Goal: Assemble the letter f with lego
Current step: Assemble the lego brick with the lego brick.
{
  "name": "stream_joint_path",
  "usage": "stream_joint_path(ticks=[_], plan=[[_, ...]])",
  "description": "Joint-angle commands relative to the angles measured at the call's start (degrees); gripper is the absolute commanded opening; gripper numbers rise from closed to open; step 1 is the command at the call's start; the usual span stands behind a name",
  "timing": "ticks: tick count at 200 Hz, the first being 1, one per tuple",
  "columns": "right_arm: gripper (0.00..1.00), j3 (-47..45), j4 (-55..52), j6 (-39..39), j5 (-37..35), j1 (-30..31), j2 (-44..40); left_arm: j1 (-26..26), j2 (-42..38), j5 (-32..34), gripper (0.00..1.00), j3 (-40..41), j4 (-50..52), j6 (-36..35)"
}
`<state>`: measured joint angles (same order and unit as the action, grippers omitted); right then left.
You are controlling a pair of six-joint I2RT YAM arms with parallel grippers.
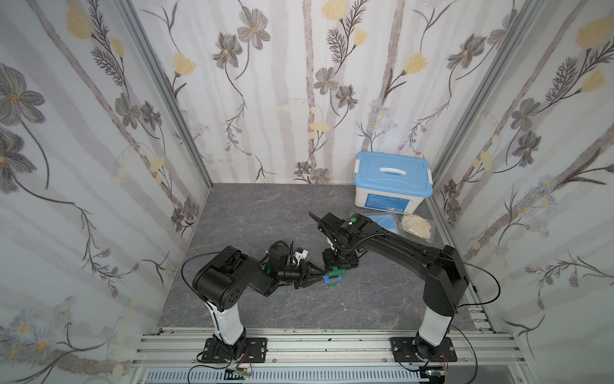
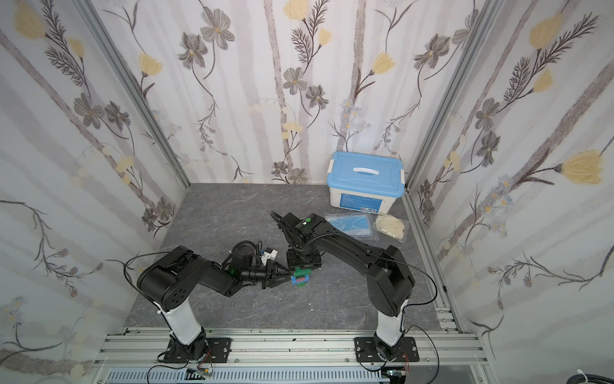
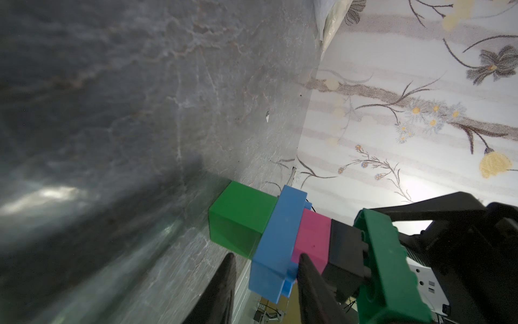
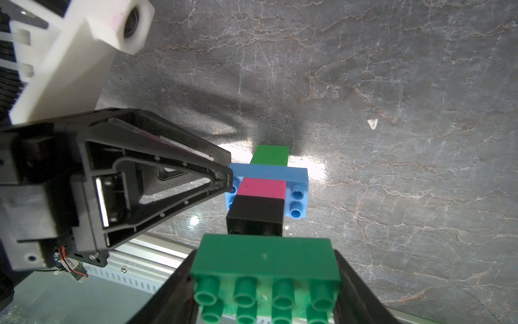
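**Two grippers meet at the lego letter f (image 1: 334,277), upright between the arms**

The column stands on the grey table (image 1: 265,216) on its green end brick (image 3: 238,216). Above that come the blue crossbar (image 4: 269,171), pink brick (image 4: 265,186), black brick (image 4: 256,210) and green bar (image 3: 389,266). The right gripper (image 4: 265,254), reaching down from above, clamps the green bar by its two ends. The left gripper (image 3: 266,256) reaches in from the side, its fingers straddling one end of the blue crossbar. Whether they actually pinch it cannot be told.
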<state>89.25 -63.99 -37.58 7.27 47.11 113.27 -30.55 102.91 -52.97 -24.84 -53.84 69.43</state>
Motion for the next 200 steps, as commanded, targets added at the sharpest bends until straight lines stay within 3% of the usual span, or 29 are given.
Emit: stream_joint_path(ticks=[1,200], plan=[[0.64,0.62,0.53,0.73,-0.68,-0.18,0.40,-0.06,0.32,-1.14,0.38,-0.26,-2.81,1.22],[0.64,-1.10,0.00,5.11,0.08,-1.32,1.75,-0.13,0.98,-1.26,0.36,-0.44,-2.55,1.06]])
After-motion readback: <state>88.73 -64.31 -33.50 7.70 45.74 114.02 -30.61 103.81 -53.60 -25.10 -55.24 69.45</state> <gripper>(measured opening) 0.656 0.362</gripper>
